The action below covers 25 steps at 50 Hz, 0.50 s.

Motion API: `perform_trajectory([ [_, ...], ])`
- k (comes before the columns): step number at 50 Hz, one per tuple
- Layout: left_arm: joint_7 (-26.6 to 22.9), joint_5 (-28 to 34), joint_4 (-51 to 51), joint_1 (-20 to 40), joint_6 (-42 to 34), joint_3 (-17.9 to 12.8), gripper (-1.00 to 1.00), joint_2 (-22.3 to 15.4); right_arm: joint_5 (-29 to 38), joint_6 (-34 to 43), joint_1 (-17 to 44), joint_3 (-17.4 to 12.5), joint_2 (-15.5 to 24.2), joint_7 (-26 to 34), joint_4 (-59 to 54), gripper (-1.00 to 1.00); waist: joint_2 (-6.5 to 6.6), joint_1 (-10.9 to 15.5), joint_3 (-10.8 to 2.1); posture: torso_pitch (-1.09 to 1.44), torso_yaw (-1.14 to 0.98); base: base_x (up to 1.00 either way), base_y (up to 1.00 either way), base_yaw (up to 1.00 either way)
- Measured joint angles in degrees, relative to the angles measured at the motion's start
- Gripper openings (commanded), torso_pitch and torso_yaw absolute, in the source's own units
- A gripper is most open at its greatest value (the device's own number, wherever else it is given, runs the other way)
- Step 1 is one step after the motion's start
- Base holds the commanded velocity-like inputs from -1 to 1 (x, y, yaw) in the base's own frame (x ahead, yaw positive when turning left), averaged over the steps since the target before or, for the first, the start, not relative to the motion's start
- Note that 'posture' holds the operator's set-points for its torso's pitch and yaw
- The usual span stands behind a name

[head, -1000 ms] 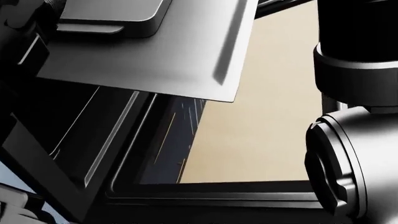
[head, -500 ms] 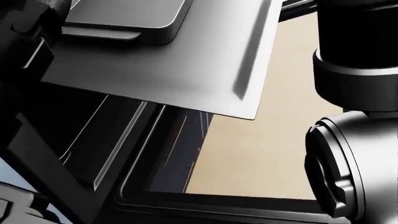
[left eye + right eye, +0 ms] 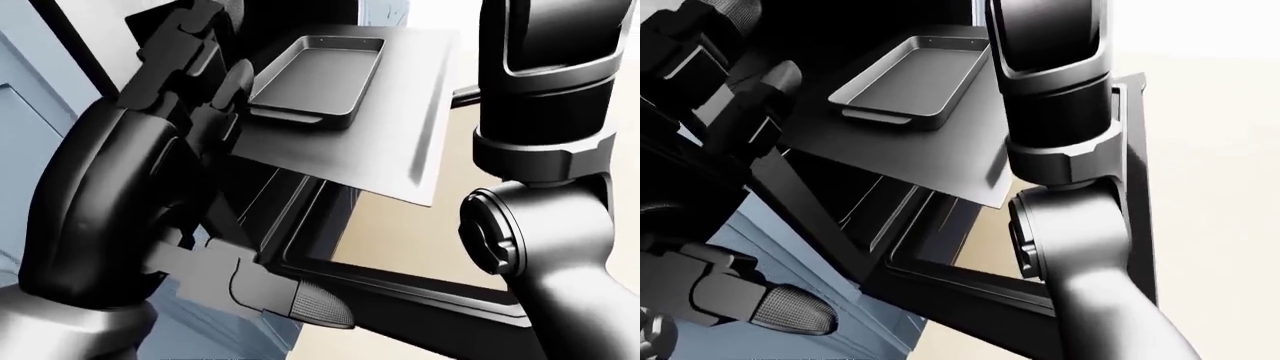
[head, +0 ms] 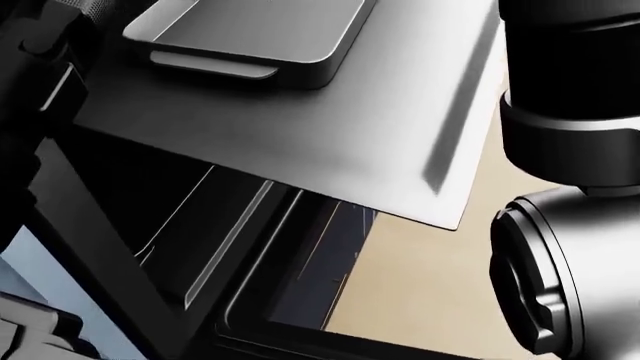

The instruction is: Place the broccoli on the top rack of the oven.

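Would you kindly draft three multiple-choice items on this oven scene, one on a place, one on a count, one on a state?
1. Where does the baking pan sit?
A. on the pulled-out flat rack
B. on the lowered oven door
C. on the tan floor

2. How many baking pans show?
A. none
B. one
C. three

3. What state is the oven in?
A. shut, rack inside
B. door open, rack drawn out
C. door missing

Answers:
1. A: the pan rests on the grey sheet, toward its upper-left part in the left-eye view.
2. B: a single shallow grey pan is visible, and it is empty; no broccoli shows in any view.
3. B: the dark door frame hangs below the rack, and the rack juts out over it.
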<state>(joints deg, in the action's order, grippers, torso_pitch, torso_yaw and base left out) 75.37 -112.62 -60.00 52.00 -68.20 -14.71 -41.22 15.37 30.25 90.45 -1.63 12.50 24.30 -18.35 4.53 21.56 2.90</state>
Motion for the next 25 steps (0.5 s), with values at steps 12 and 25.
perform_trajectory([
  [12,1.4,-0.4,0.0,0.7,-1.7,-0.2,1.0,1.4,3.2,1.2,1.7,0.4,0.9,0.8,-4.8,-1.0,0.1,3.6,-0.43,0.0,0.47,0.0,0.0,0.0],
  [25,-0.7,0.0,0.0,0.6,0.0,-0.1,1.0,-0.5,6.3,-6.6,7.5,0.4,3.2,0.9,-25.8,-1.0,0.42,4.8,-1.0,0.0,0.47,0.0,0.0,0.0],
])
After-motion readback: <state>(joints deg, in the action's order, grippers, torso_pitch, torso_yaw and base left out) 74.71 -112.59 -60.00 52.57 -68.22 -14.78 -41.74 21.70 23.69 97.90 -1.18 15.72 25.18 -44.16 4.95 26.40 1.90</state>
